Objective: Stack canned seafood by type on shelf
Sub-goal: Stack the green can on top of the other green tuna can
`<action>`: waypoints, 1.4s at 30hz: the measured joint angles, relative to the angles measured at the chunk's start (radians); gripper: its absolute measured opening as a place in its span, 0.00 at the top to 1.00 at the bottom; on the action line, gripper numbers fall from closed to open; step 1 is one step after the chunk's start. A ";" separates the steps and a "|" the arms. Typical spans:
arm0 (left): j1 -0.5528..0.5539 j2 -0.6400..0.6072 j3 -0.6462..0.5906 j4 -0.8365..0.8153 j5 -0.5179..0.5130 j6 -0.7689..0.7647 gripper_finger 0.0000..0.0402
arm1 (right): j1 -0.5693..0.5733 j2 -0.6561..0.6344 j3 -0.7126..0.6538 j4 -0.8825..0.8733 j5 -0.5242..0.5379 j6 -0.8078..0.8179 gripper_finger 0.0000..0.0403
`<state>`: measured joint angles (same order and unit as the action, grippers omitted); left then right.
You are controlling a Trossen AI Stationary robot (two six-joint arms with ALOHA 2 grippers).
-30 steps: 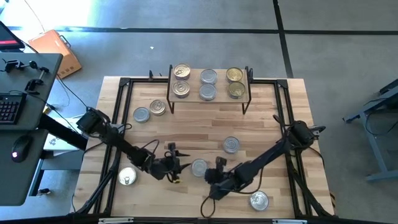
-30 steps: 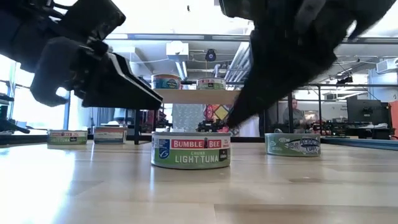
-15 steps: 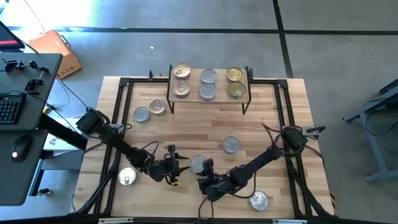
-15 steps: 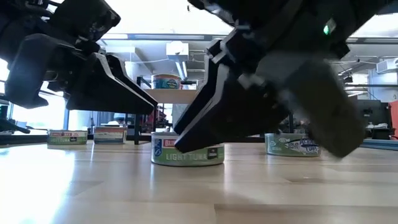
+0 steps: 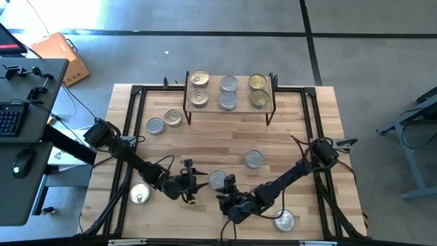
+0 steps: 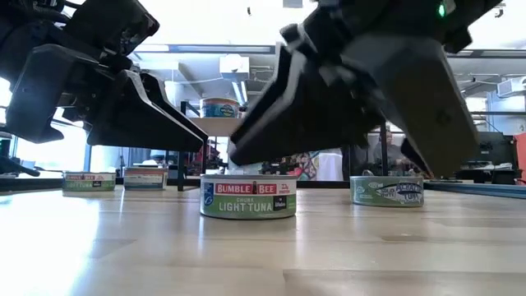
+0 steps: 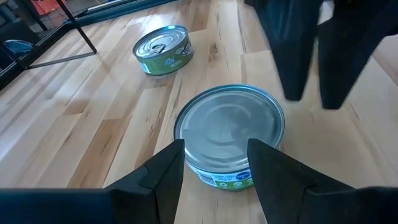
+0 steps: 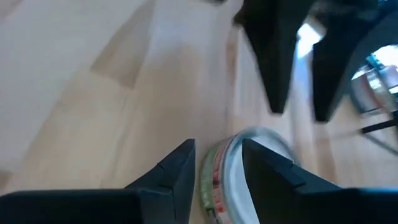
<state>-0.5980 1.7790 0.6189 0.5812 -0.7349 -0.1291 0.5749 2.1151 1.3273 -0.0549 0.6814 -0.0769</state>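
Right end effector (image 5: 224,183) hovers over butcher-block table (image 5: 293,137), grey floor (image 5: 205,20) around.

The short round metal tin with a green-and-white paper label (image 6: 248,197), standing on the light wooden counter (image 6: 263,255), reads "BUMBLE BEE" on a red band and "CHUNK LIGHT TUNA" below.

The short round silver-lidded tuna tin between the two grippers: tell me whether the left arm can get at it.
Probably yes: the left gripper is open right at the short round silver-lidded tuna tin, but the right gripper crowds its far side.
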 joint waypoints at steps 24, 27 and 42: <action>-0.086 0.000 0.000 0.053 0.009 0.302 0.59 | -0.069 0.039 -0.001 -0.035 -0.057 0.241 0.99; -0.101 0.000 0.000 0.050 0.009 0.438 0.59 | -0.082 0.021 -0.002 -0.017 -0.082 0.270 1.00; -0.011 0.000 0.000 -0.045 0.134 0.666 0.59 | -0.154 -0.057 -0.004 0.016 -0.196 0.351 1.00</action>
<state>-0.6088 1.7790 0.6189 0.5362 -0.6012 0.5368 0.4211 2.0585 1.3231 -0.0391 0.4851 0.2742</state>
